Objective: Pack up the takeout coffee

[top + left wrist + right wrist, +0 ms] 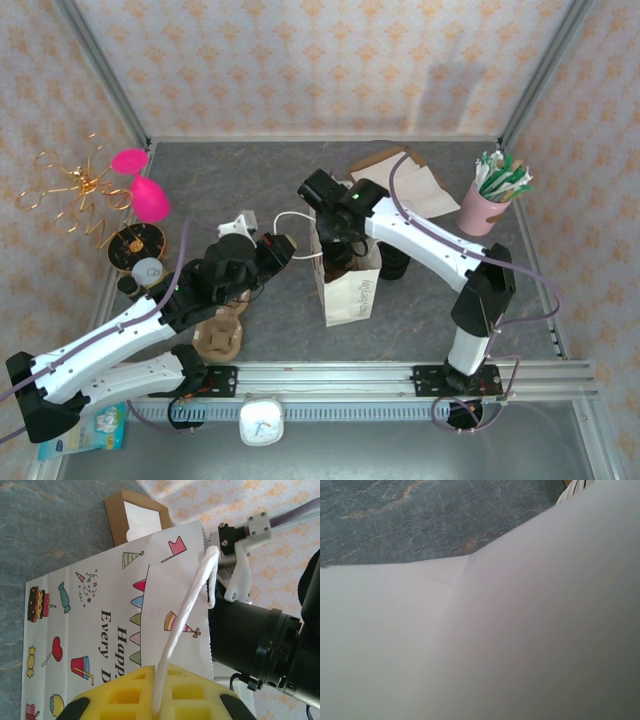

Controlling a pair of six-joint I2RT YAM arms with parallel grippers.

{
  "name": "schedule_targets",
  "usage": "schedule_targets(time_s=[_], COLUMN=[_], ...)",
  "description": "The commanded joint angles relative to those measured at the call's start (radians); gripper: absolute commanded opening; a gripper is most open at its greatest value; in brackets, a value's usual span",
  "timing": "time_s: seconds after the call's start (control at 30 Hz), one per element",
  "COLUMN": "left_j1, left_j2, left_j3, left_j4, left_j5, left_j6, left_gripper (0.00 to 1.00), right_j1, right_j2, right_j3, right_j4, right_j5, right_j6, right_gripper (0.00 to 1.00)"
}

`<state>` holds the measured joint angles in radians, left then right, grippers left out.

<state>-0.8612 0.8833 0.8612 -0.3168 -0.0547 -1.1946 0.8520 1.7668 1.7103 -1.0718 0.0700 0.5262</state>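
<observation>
Grey marbled counter (420, 290) carries the upright paper bag (350, 295); the left gripper (156, 700) pinches its rope handle (185, 620). Into the bag's mouth dips the right gripper (337, 248), its spread impossible to tell; the takeout coffee (341, 264) seems to sit inside beneath it.

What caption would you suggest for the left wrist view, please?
The left pincer pinches the rope handle of the party-printed paper bag, with the right arm close alongside.

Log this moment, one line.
left end effector: shut on handle | right end effector: at paper bag mouth, state unclear | paper bag: upright
</observation>
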Motion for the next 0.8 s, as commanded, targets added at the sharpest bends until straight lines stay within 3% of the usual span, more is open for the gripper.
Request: schedule_targets(time_s=[0.0,0.23,0.33,0.47,0.77], left_j1=[0.008,0.008,0.009,0.009,0.008], left_j2=[0.006,0.009,0.011,0.008,-0.004], left_j3=[0.026,0.03,0.035,0.043,0.081], left_j4=[0.012,-0.003,-0.016,-0.029,-0.075], left_j5=[0.015,0.007,0.002,-0.006,-0.029], left_j6=[0.019,0.025,0.026,0.03,0.066], left_gripper=[0.09,0.17,0.25,0.26,0.53], right_j1=[-0.01,-0.009,-0.007,-0.007,-0.009], right_j2=[-0.025,-0.057,-0.07,-0.091,-0.126], right_j3=[0.012,0.077,0.105,0.137,0.272], right_j4=[-0.036,-0.064,-0.082,-0.099,-0.137], right_j5=[-0.015,-0.04,-0.047,-0.046,-0.057], right_j6=[-0.009,-0.013,-0.013,-0.013,-0.017], right_gripper=[0.5,0.53,0.53,0.55,0.55])
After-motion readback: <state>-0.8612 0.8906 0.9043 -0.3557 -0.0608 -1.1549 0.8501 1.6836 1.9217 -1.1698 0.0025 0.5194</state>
